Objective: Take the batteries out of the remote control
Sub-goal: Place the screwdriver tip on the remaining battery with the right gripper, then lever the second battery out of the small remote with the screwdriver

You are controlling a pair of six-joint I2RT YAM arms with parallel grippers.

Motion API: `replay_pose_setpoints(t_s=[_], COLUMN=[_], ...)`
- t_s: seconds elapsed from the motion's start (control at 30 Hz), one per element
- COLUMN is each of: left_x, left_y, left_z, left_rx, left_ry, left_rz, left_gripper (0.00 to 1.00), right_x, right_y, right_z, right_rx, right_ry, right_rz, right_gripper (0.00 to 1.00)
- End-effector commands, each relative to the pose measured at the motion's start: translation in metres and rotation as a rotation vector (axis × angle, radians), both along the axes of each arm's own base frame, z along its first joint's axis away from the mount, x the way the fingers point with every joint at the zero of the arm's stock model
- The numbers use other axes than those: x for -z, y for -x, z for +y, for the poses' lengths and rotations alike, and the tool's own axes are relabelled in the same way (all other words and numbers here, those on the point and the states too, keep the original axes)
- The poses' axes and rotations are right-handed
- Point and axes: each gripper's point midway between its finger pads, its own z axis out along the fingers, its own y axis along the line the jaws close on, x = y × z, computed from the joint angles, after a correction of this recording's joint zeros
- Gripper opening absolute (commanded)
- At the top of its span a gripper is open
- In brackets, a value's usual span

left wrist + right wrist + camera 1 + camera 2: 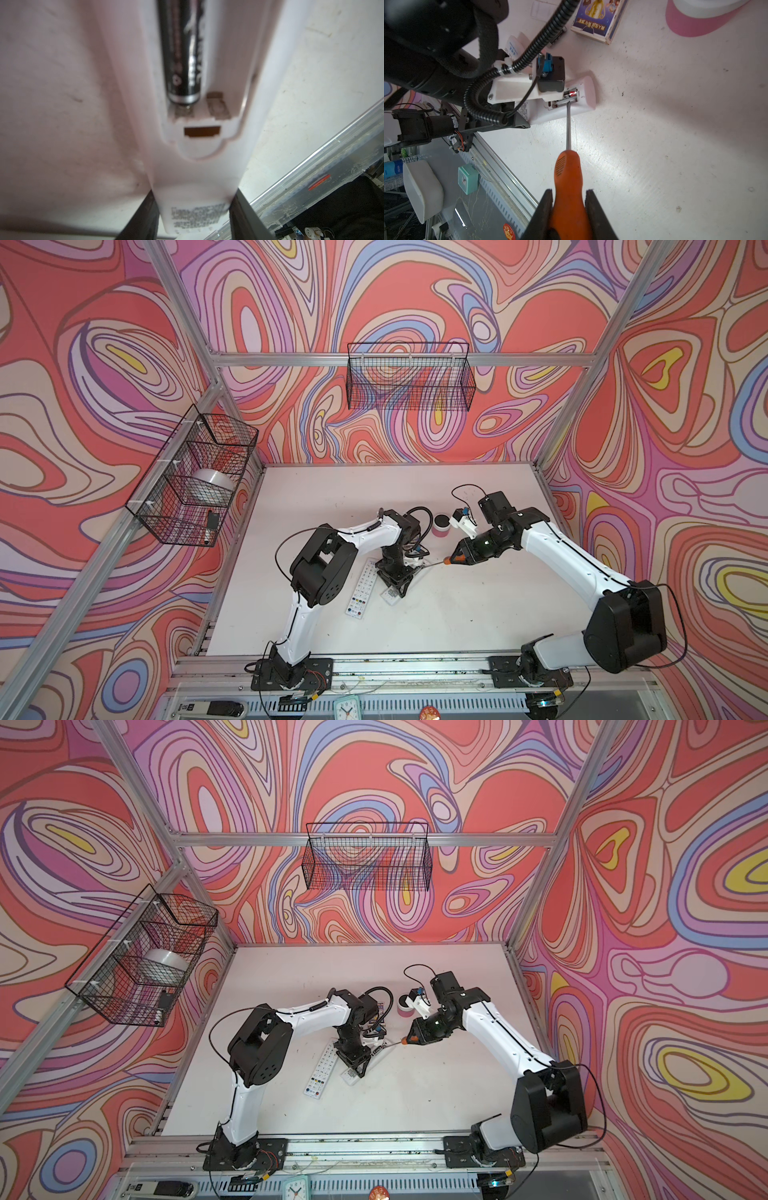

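Orange screwdriver (565,168), clamped in right gripper (569,192), probes the remote (584,95) gripped by left gripper (194,199); next, I'd guess, pry out the battery (182,52)

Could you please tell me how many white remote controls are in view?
2. One white plastic remote control lies buttons-up on the table beside the left gripper; a second white remote, battery compartment open, is clamped in that gripper. Others may be hidden.

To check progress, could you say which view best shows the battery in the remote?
Left wrist: battery seen close, lying in the open compartment. Right wrist shows only its end; both top views hide it.
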Motion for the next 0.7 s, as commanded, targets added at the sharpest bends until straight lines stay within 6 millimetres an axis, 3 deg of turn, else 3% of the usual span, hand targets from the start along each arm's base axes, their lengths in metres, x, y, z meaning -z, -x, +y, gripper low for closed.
replay_pose_setpoints(t_s=[0.0,0.4,0.67], left_x=[0.007,0.004,0.001], left_y=[-0.004,-0.013,-0.010], left_z=[-0.005,-0.010,-0.021], left_rx=[0.019,0.022,0.000], left_ry=[0.013,0.020,0.076], left_rz=[-0.031,-0.059,-0.035], left_gripper=[0.10,0.14,0.25], right_x=[0.003,0.012,0.027], right_y=[-0.006,-0.015,0.003], right_z=[-0.003,0.002,0.003], right_rx=[-0.015,-0.066,-0.020], right_ry=[0.036,0.083,0.037], right_rz=[-0.002,0.050,0.062], right_gripper=[0.00,0.00,0.00])
